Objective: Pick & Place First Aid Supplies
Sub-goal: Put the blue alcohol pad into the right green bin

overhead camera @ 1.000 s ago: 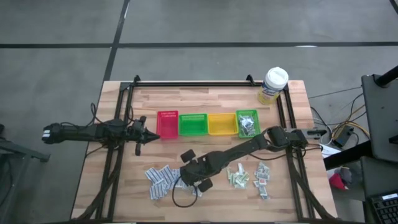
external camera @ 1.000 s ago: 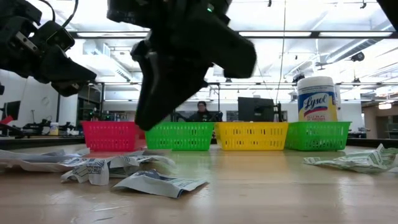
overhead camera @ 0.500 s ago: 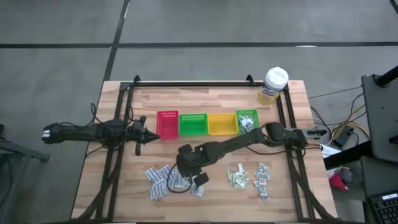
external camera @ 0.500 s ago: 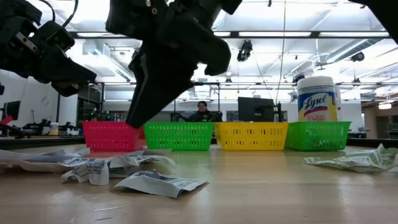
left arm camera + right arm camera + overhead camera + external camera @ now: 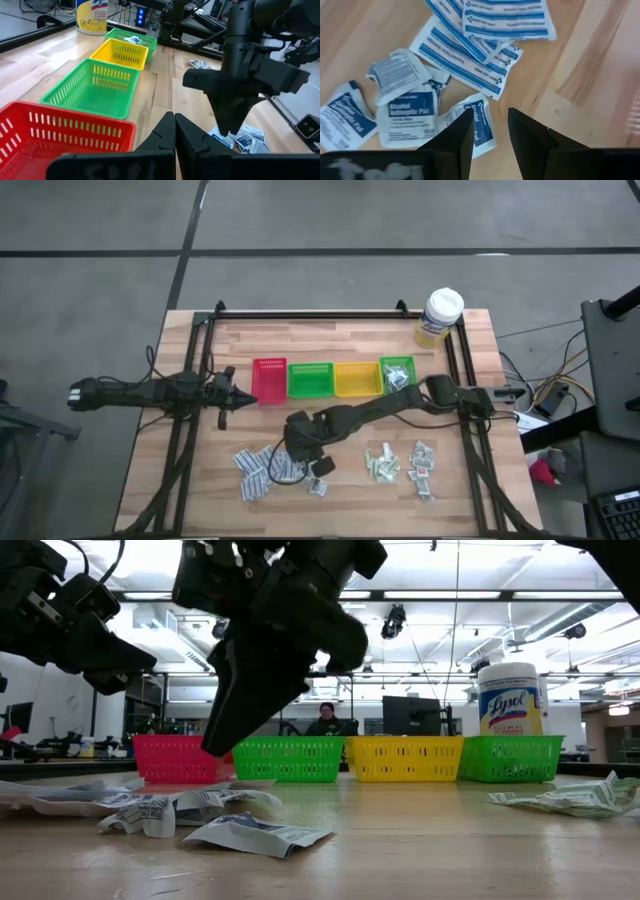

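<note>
Wooden table carries four bins, wipes tub, sachets (scattered).

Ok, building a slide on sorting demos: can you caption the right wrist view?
Right gripper, jaws open, poised above a scatter of white-blue sachets on the wooden table.

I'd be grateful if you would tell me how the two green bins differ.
The green bin beside the red bin is wider than the green bin at the row's right end. The wider one is empty; the end one holds a few sachets. The end one stands nearer the wipes tub. Both are green slotted plastic baskets.
</note>
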Controlling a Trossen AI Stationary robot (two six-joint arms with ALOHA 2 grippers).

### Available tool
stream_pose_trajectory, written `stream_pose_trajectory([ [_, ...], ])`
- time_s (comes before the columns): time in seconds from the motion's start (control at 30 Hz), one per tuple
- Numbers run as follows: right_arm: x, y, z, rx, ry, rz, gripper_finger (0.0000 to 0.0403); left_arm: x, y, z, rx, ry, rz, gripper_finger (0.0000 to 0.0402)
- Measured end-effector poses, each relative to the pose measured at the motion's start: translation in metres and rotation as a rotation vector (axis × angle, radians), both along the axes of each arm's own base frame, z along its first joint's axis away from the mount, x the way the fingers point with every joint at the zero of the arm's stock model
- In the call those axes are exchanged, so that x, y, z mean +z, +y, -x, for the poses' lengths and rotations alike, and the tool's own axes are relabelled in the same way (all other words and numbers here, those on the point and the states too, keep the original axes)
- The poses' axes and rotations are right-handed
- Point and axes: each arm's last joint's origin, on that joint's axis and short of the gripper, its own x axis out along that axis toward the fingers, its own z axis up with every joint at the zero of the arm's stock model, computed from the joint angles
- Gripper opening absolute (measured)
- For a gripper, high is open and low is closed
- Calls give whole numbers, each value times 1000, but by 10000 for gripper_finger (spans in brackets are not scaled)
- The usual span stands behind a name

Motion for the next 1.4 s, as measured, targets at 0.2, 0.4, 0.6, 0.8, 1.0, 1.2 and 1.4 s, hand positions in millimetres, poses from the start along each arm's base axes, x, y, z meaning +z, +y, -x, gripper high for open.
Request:
stream_pose_trajectory([
  [0.2, -11, -4, 4, -27, 33, -6, 121, 0, 0, 0, 0, 1, 0, 0],
  [0.4, -15, -4, 5, -27, 44, -5, 123, -1, 0, 0, 0, 1, 0, 0],
  [0.6, -16, -7, 5, -34, 47, -5, 123, -1, 0, 0, -1, 1, 0, 0],
  [0.8, -20, -9, 5, -35, 40, -9, 121, -1, 0, 0, -1, 3, 0, 0],
  [1.0, -28, -11, 8, -47, 54, -20, 122, -1, 0, 0, -1, 3, 0, 0],
  [1.2, -33, -15, 9, -50, 60, -44, 111, -1, 0, 0, -1, 3, 0, 0],
  [1.4, -33, -16, 9, -56, 58, -46, 91, -1, 0, 0, -1, 3, 1, 0],
])
